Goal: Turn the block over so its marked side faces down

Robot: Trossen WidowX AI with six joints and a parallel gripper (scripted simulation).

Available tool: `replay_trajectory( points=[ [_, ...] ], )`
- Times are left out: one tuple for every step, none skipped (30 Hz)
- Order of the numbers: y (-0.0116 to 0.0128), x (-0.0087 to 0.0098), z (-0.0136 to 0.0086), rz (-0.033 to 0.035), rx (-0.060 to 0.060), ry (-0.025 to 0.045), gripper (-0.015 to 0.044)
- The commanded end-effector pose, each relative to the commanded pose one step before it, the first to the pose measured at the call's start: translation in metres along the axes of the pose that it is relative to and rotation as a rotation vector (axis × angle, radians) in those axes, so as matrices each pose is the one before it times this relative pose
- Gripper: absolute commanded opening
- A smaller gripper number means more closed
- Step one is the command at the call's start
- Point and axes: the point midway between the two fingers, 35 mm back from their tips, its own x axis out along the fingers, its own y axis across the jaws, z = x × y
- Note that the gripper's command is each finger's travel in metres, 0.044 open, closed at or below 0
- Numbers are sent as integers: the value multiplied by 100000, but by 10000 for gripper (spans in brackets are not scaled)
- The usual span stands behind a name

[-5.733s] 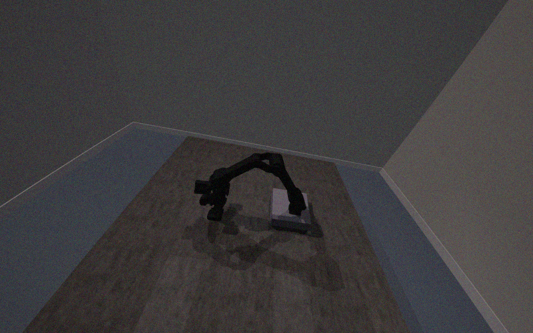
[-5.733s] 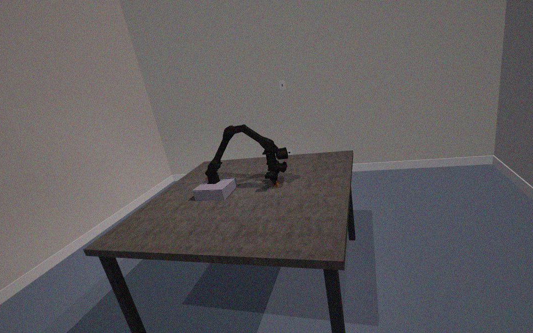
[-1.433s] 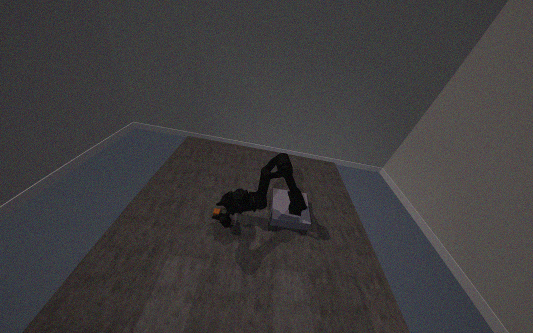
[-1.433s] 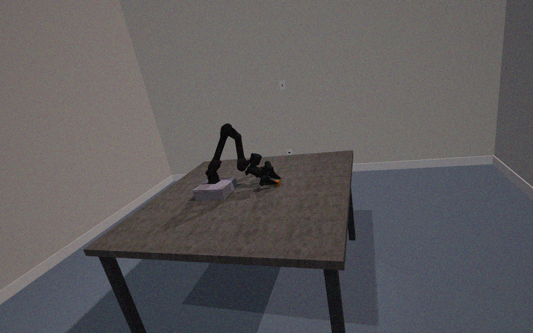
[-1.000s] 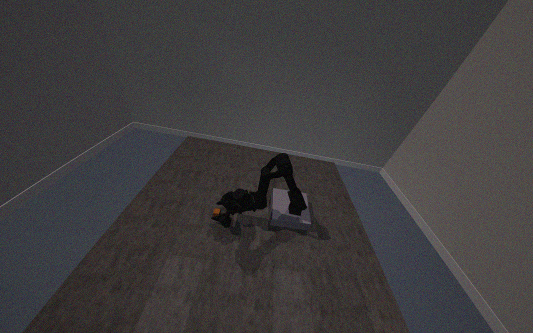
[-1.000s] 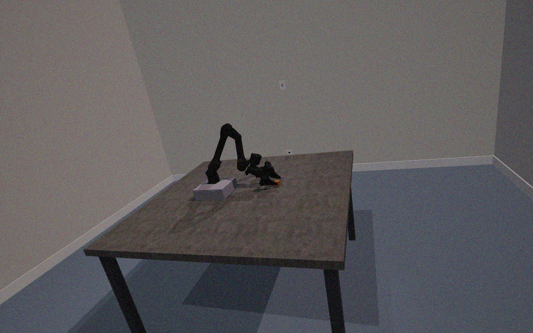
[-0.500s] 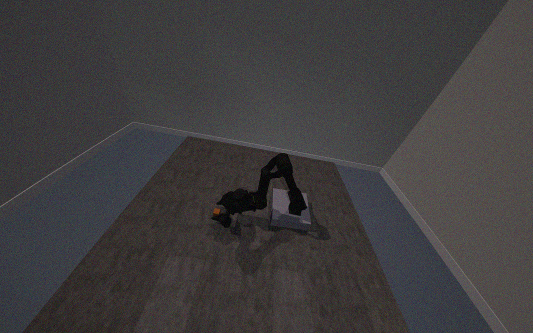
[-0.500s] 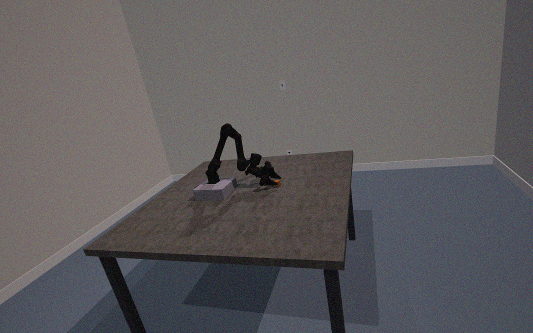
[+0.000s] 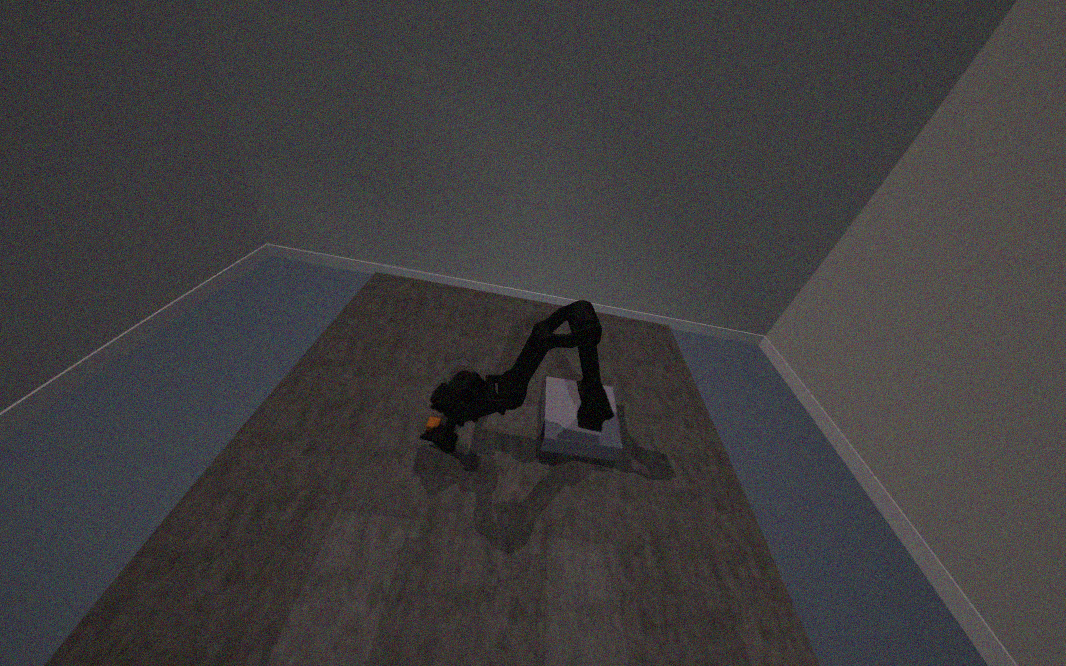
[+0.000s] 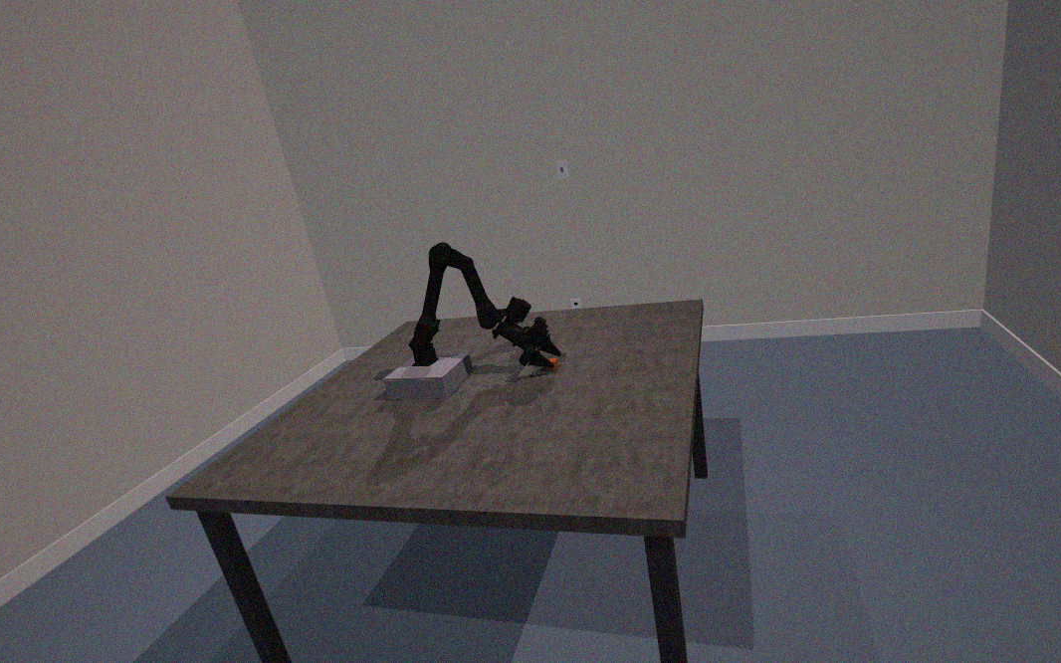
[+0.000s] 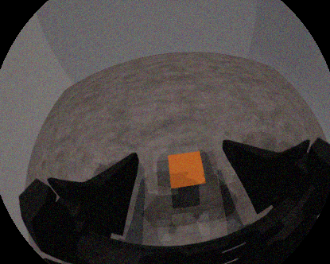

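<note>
The small orange block [image 9: 433, 422] [image 10: 553, 363] [image 11: 186, 169] is on the table [image 9: 454, 596] [image 10: 567, 461] [image 11: 176, 87], between the spread fingers. In the wrist view it shows a plain orange face, slightly turned, with a dark patch just below. I cannot tell whether that patch is a side of the block or shadow. No dark-marked face shows clearly. My black gripper [image 9: 429, 420] [image 10: 556, 359] [image 11: 180, 148] is open, tilted low over the table, with a gap on both sides of the block. Its fingers partly hide the block in the top and exterior views.
The arm stands on a pale, low base block [image 9: 557, 414] [image 10: 415, 388]. In the exterior view the table's right edge lies to the right of the block. Shadows of the arm fall across the table.
</note>
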Motion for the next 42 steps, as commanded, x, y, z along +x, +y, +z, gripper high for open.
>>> replay_trajectory(
  points=[
    [-71, -2058, 2015, 479, 525, 19369, 440],
    [-33, -797, 183, 35, 132, 3944, 440],
    [-42, -909, 117, 39, 174, 3953, 440],
    [-50, -1015, 38, 43, 216, 3959, 440],
    [-46, -906, -38, 39, 208, 3251, 440],
    [-30, -573, -58, 25, 138, 1953, 440],
    [-10, -196, -26, 9, 48, 652, 440],
    [0, 0, 0, 0, 0, 0, 440],
    [0, 0, 0, 0, 0, 0, 440],
    [0, 0, 0, 0, 0, 0, 440],
    [0, 0, 0, 0, 0, 0, 440],
    [0, 0, 0, 0, 0, 0, 440],
    [0, 0, 0, 0, 0, 0, 440],
    [0, 0, 0, 0, 0, 0, 440],
    [0, 0, 0, 0, 0, 0, 440],
    [0, 0, 0, 0, 0, 0, 440],
    [0, 0, 0, 0, 0, 0, 440],
    [0, 0, 0, 0, 0, 0, 440],
    [0, 0, 0, 0, 0, 0, 440],
    [0, 0, 0, 0, 0, 0, 440],
    [7, 24, 63, -21, -28, 494, 440],
    [19, 68, 187, -62, -80, 1481, 440],
    [29, 101, 304, -94, -124, 2470, 440],
    [30, 101, 360, -101, -135, 3039, 440],
    [25, 75, 345, -85, -117, 3044, 440],
    [20, 50, 329, -69, -98, 3046, 440],
    [15, 26, 311, -52, -80, 3048, 440],
    [10, 4, 292, -36, -62, 3050, 440],
    [6, -18, 272, -19, -44, 3051, 440],
    [2, -38, 251, -2, -26, 3052, 440],
    [-2, -58, 229, 15, -8, 3050, 440],
    [-6, -76, 206, 32, 9, 3055, 440],
    [-9, -92, 182, 49, 26, 3056, 440],
    [-12, -108, 158, 66, 43, 3057, 440],
    [-15, -122, 133, 83, 59, 3057, 440],
    [-18, -134, 107, 101, 76, 3058, 440],
    [-20, -145, 81, 118, 92, 3055, 440],
    [-18, -125, 46, 109, 86, 2485, 440],
    [-12, -78, 19, 71, 57, 1491, 440],
    [-4, -26, 5, 25, 20, 497, 440],
    [0, 0, 0, 0, 0, 0, 440],
    [0, 0, 0, 0, 0, 0, 440]
  ],
)
